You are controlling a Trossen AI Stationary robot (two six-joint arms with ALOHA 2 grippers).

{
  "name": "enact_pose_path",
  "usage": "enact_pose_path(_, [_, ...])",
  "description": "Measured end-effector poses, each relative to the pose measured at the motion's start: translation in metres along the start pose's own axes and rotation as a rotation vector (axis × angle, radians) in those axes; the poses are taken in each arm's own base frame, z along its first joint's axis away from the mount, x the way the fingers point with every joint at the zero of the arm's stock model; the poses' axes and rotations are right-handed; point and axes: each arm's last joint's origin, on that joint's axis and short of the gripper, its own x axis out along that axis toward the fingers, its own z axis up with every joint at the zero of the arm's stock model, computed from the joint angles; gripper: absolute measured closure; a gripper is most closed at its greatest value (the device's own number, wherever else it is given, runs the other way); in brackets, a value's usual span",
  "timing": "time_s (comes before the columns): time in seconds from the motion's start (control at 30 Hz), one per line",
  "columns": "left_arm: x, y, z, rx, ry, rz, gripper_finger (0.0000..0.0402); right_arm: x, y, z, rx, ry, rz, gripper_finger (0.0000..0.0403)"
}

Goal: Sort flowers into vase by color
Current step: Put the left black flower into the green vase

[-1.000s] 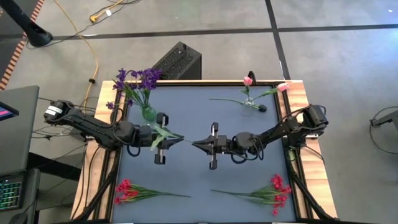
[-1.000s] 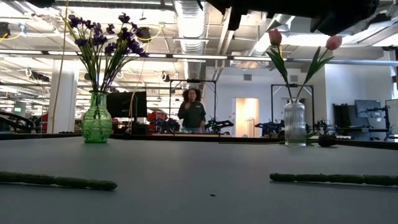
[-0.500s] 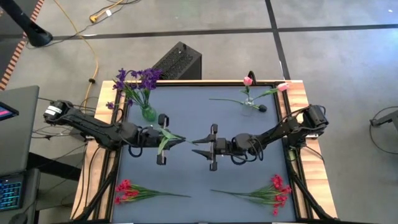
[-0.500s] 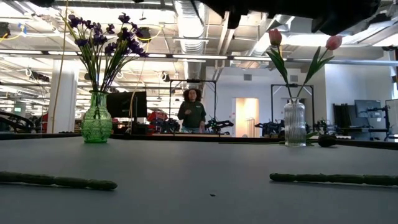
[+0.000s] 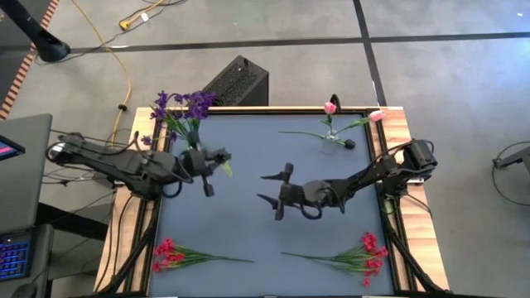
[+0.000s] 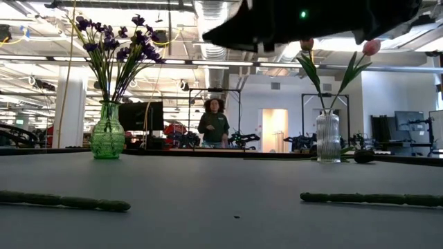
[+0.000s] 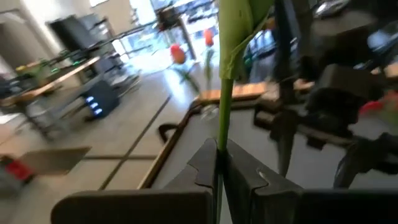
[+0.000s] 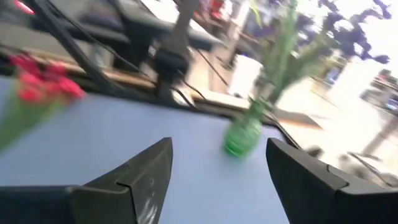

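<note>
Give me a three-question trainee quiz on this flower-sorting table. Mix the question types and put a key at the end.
1. True or false: the right gripper is shut on a stem.
2. Which vase holds the purple flowers? A. the clear vase B. the green vase C. neither
3. Fill in: the left gripper pinches a green ____.

Key:
1. False; its fingers stand open with nothing between them.
2. B.
3. stem.
</note>
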Motion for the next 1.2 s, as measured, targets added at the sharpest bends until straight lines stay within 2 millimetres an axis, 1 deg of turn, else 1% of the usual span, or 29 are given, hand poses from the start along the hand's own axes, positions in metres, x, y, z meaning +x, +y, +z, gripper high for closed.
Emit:
enact_pose_path(0.1, [-0.004,0.004,-0.002,0.01,0.039,0.045,0.0401,0.0,-0.001,-0.005,-0.031,0.066,-0.076,0.0117])
enact_pose_path(0.23, [-0.005,0.006,-0.009,0.03,0.103,0.071,0.0401,-0.001,-0.002,-0.01,-0.058,0.117,-0.121,0.0117])
enact_pose_path(0.5, [-0.003,0.009,-0.021,0.045,0.195,0.092,0.0401,-0.001,-0.002,-0.01,-0.058,0.118,-0.126,0.0117])
enact_pose_path(0.8, [-0.002,0.006,-0.024,0.023,0.192,0.043,0.0401,-0.001,-0.002,-0.01,-0.05,0.118,-0.127,0.0117])
enact_pose_path(1.07, [0.008,-0.01,-0.055,-0.032,0.142,-0.053,0.0401,-0.001,-0.002,-0.009,-0.048,0.117,-0.125,0.0117])
enact_pose_path(1.2, [0.01,-0.013,-0.061,-0.075,0.12,-0.055,0.0401,-0.001,-0.002,-0.009,-0.032,0.116,-0.126,0.0117])
